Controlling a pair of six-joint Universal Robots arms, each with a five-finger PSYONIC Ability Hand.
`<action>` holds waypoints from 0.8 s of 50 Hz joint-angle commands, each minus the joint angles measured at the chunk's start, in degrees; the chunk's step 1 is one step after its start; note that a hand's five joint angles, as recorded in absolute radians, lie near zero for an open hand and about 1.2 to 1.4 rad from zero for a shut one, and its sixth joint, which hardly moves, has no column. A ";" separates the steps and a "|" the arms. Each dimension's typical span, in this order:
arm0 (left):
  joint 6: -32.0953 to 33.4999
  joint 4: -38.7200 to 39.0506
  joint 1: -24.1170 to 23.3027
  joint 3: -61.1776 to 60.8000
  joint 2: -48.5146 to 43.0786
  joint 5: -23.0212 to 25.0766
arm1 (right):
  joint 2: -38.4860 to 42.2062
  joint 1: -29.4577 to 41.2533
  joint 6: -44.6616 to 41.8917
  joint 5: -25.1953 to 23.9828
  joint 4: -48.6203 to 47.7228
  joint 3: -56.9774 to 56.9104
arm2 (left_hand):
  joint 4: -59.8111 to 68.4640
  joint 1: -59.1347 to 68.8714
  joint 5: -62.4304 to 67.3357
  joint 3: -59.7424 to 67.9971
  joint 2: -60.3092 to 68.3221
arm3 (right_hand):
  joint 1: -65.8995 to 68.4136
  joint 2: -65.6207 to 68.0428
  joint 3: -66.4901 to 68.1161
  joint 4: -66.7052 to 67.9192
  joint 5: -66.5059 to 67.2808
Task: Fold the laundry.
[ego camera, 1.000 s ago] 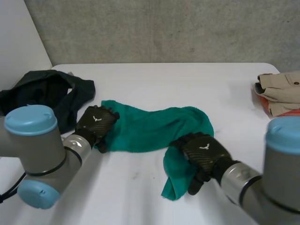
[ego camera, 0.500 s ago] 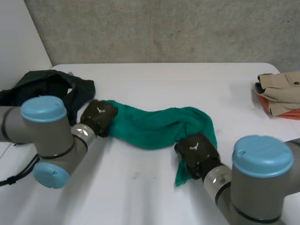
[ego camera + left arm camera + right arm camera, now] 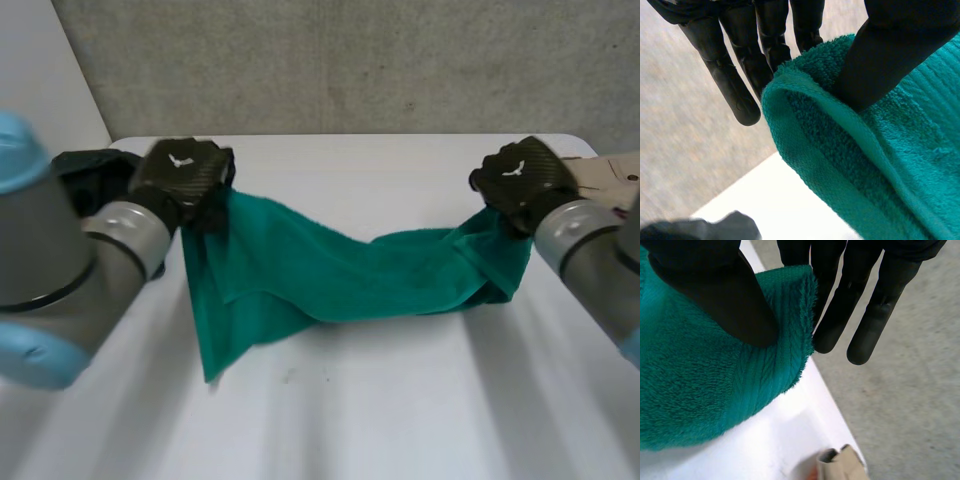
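Risk: both pinches look shallow, the left hand [image 3: 185, 178] at upper left and the right hand [image 3: 520, 180] at upper right each nipping only a hem of the green towel [image 3: 330, 270] between thumb and straight fingers, so the towel, sagging mid-frame over the table [image 3: 400, 400], may slip free.

one towel [image 3: 330, 270] (one dark garment [image 3: 90, 170])

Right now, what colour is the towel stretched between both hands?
The towel is plain teal green, clearest in the head view.
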 commanded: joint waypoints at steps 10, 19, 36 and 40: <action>8.81 2.76 -1.78 14.98 -20.39 -2.60 | 16.40 0.20 -2.23 -1.68 -14.25 -5.65 | -50.69 -47.31 -47.65 -50.27 -50.67 | -53.67 -57.20 -58.00 -58.53 -56.60; 9.52 5.83 -1.70 -1.71 -5.17 -2.69 | 0.85 -3.57 16.10 -0.19 -4.61 -2.12 | -49.04 -45.66 -46.00 -48.62 -49.01 | -53.67 -57.20 -58.00 -58.53 -56.60; 9.34 8.38 -2.05 -8.68 -11.57 -2.17 | 9.97 -3.05 32.23 -0.09 9.48 -7.57 | -44.33 -40.95 -41.29 -43.91 -44.30 | -49.89 -53.42 -54.22 -54.75 -52.81; 9.43 9.43 -2.05 -6.57 -15.09 -2.17 | 14.28 -2.88 31.62 0.43 6.15 -7.66 | -39.95 -36.58 -36.91 -39.53 -39.93 | -48.54 -52.07 -52.87 -53.41 -51.47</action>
